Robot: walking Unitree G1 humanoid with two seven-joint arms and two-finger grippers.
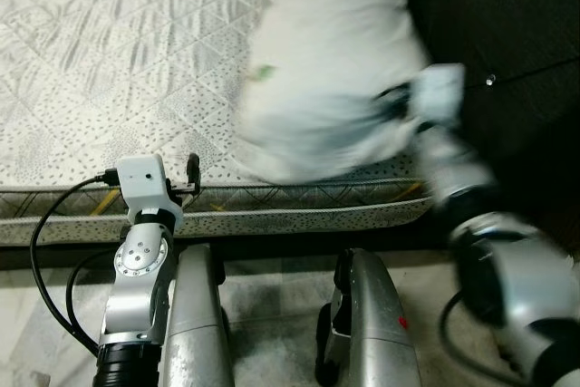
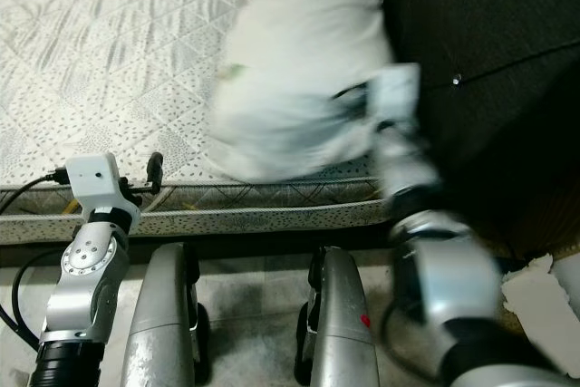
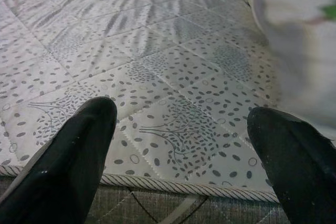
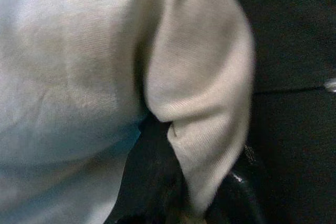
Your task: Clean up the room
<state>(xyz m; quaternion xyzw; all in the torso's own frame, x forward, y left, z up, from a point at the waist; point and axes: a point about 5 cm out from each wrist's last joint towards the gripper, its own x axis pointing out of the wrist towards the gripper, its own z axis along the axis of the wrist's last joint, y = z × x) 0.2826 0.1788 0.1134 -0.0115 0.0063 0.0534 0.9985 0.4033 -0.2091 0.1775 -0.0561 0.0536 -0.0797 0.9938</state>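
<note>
Pillow (image 1: 326, 70) fabric is pinched between the right gripper's (image 4: 202, 203) closed fingers beside the dark headboard (image 1: 507, 24); left gripper (image 3: 178, 150) hangs spread wide and empty over the mattress (image 1: 118, 61) edge.

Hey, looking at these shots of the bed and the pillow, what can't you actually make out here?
- Big white fabric pillow: motion-blurred in the eye views, so its edges and the small print near its top are unreadable.
- Right gripper: the wrist view shows pillow fabric folded over its fingers; their tips are hidden.
- Dark tufted headboard: cut off by the frame edge.
- White quilted patterned mattress: its far side is cut off in every view.
</note>
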